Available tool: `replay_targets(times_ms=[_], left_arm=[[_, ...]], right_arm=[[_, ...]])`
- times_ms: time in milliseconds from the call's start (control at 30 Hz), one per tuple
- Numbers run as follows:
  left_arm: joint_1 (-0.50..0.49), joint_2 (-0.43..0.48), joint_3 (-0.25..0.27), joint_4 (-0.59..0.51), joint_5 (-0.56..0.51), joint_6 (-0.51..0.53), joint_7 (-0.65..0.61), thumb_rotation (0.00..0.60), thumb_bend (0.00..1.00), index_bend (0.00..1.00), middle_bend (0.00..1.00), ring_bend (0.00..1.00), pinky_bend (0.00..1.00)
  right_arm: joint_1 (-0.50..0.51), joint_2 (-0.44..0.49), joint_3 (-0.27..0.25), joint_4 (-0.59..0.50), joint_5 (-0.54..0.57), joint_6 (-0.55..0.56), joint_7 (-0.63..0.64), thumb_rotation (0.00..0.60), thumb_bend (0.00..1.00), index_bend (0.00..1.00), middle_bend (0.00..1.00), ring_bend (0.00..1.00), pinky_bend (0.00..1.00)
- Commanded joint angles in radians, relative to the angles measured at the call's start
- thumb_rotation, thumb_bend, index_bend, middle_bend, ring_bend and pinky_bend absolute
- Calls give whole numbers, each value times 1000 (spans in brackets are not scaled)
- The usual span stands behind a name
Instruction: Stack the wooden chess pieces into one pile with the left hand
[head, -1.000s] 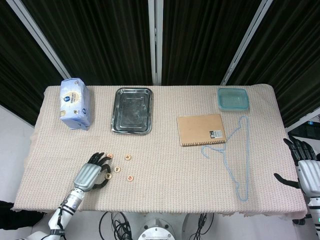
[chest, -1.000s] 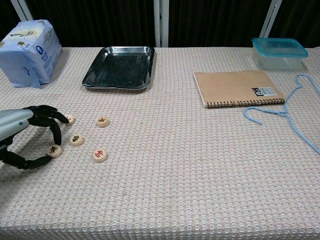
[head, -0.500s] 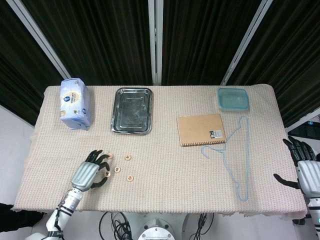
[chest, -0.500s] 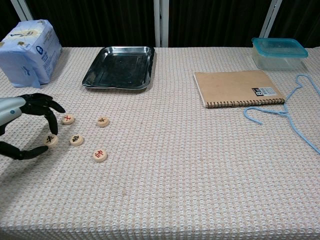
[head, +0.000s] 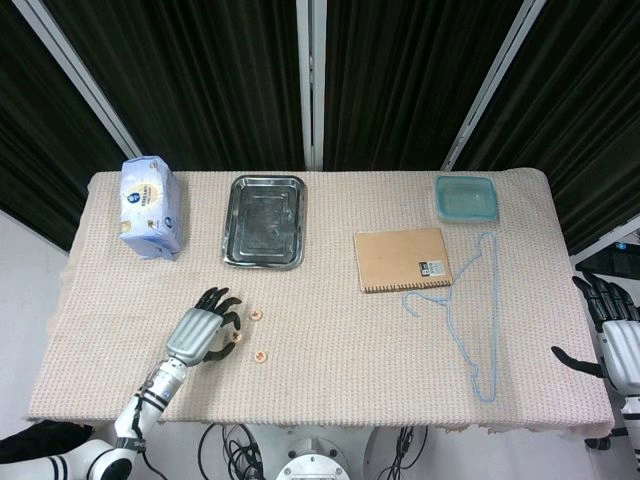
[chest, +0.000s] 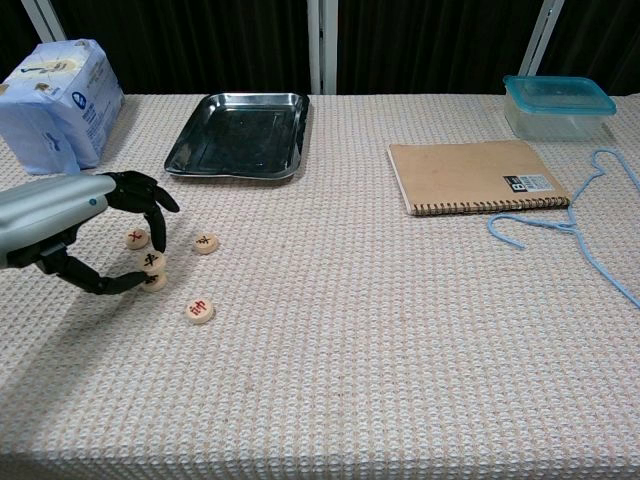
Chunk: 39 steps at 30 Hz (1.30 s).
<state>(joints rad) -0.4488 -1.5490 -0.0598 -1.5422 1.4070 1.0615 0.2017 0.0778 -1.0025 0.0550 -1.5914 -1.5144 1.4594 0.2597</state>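
Observation:
Several round wooden chess pieces lie on the woven cloth at the front left. In the chest view my left hand (chest: 80, 215) pinches one piece (chest: 152, 261) between thumb and a finger, right on top of another piece (chest: 157, 284). Loose pieces lie beside it: one behind (chest: 136, 238), one to the right (chest: 205, 243), one nearer the front (chest: 199, 310). From the head view the pinched piece shows between the left hand's fingers; two loose pieces (head: 256, 314) (head: 262, 355) show to its right. My right hand (head: 612, 340) hangs past the table's right edge, fingers spread, holding nothing.
A blue tissue pack (head: 150, 205) stands at the back left, with a steel tray (head: 236, 222) beside it. A brown notebook (head: 402, 258), a teal lidded box (head: 466, 197) and a blue wire hanger (head: 492, 300) occupy the right half.
My left hand has moved to the right with the pinched piece, bringing it from the cloth at the far left onto the piece that lay in the middle of the group.

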Motion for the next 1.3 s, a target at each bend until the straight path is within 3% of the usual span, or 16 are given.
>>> replay_targets(times_ms=[33,767,1300], left_arm=[[-4,-10,3,14,-10,-6,3,600,338,502,167,0,0],[-14,-21,25,36,-9,5,-22,600,338,493,167,0,0],[-20,-3,33,28,-16,0,-37,600,337,418,144,0,0]], right_arm=[[-1,1,1,3,2,1,5,600,71,0,0,0,0],[3,0,3,-2,14,-14,-3,600,73,0,0,0,0],[2,3,3,-7,17,-18,-8,600,73,0,0,0,0]])
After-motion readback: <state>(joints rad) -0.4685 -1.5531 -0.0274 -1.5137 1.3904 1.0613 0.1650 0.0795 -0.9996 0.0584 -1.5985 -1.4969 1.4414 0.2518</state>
